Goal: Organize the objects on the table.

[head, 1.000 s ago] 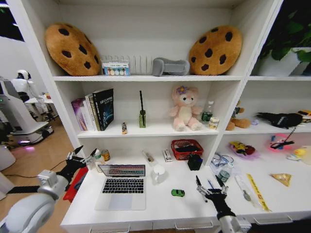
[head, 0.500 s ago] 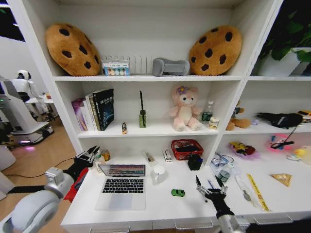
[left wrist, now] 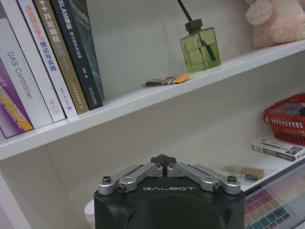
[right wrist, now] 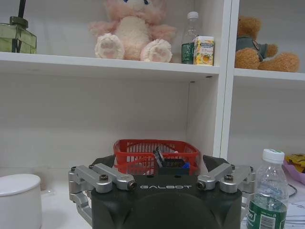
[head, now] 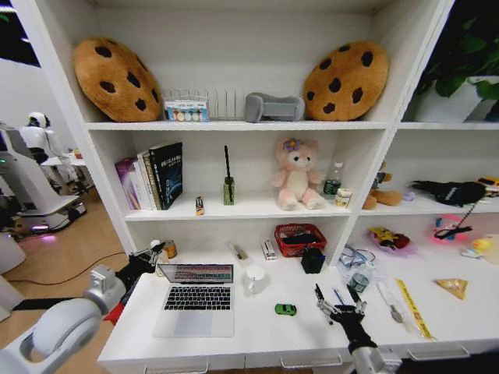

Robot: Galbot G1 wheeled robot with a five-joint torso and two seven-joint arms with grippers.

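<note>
The whole long white bench (head: 257, 331) is taken in from the head view, where one slim silver laptop (head: 195, 300) is seen open near the front-left, one tiny green toy car (head: 285, 309) is seen just to its right, and one small clear bottle with a green label (head: 359, 278) is seen farther right. Two dark pens (head: 337, 296) appear to lie beside that bottle, though they are too small to be counted with certainty.

The left gripper (head: 150, 255) is held at the bench's left end, just beside the back-left corner of the laptop screen. In the left wrist view its fingers (left wrist: 163, 159) are seen drawn together at a point, with nothing between them; a corner of the laptop's coloured screen (left wrist: 279, 210) is caught there too, along with a green glass diffuser bottle (left wrist: 200, 46) on the shelf above.

The right gripper (head: 338, 305) is held over the front of the bench, to the right of the toy car and near the bottle. Its fingers (head: 318, 294) are spread apart and nothing is touched by them. In the right wrist view the bottle (right wrist: 267, 195) is seen close alongside, and a red wire basket (right wrist: 157, 153) and one white round container (right wrist: 20, 200) are shown ahead.
</note>
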